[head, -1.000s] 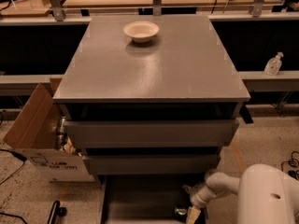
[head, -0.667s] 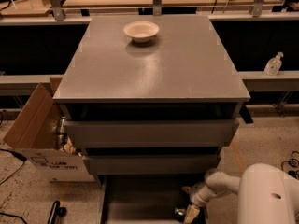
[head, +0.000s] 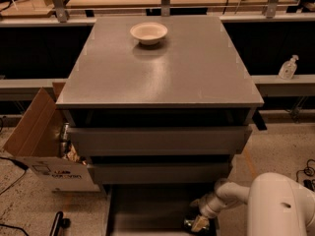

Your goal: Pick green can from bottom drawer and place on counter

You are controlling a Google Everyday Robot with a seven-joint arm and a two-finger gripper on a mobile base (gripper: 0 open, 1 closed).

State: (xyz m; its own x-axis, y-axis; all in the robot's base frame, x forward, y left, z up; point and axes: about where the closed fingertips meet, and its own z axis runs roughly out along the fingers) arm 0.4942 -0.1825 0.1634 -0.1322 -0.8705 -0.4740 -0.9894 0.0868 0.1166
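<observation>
Fingers of the gripper point(head: 199, 224) are at the green can point(head: 189, 223) in the bottom drawer point(head: 147, 210); they are partly open and closing. Rising, the can may strike the drawer front point(head: 157, 173) above them.

- The counter point(head: 197, 77), a flat grey slab, carries a pale bowl point(head: 148, 33) near its back edge, left of centre.
- The floor point(head: 29, 205) carries a cardboard box point(head: 29, 136), left of the drawers.
- The gripper point(head: 199, 223) sits low in the bottom drawer point(head: 142, 210), at its right side.
</observation>
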